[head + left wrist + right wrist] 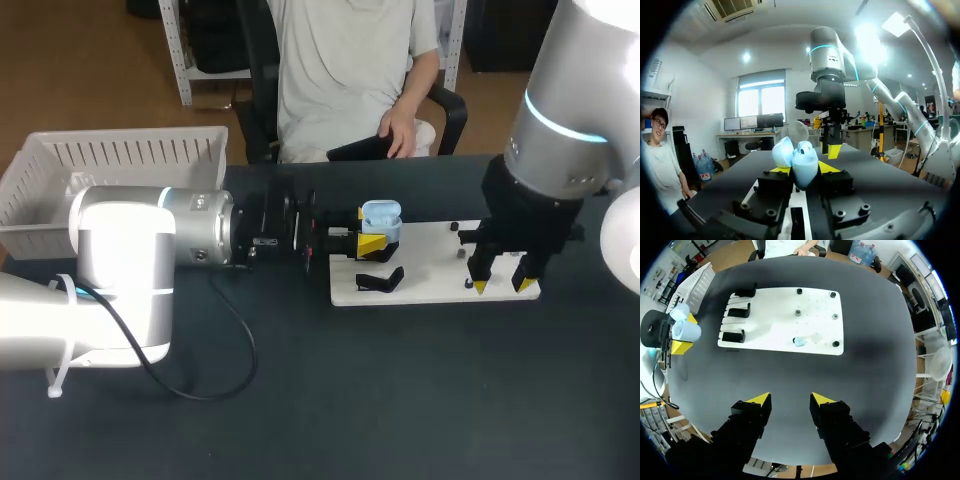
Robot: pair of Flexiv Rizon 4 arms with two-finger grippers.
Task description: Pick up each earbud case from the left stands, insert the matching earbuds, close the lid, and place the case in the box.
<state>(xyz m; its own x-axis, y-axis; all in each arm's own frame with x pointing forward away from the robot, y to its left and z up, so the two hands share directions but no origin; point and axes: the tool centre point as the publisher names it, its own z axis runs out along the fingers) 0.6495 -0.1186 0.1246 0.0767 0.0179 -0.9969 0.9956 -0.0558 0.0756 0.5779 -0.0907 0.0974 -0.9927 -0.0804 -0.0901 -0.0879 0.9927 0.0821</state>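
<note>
Earbud case (802, 161) apparently within left gripper (804, 169)

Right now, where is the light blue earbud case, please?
In the head view, the light blue earbud case sits in the left gripper, near the white board's left end.

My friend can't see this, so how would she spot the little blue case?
Find the white board on the dark table. At its left end, the left gripper holds the earbud case. It is pale blue and rounded with its lid open, unlike the black stands beside it.
</note>
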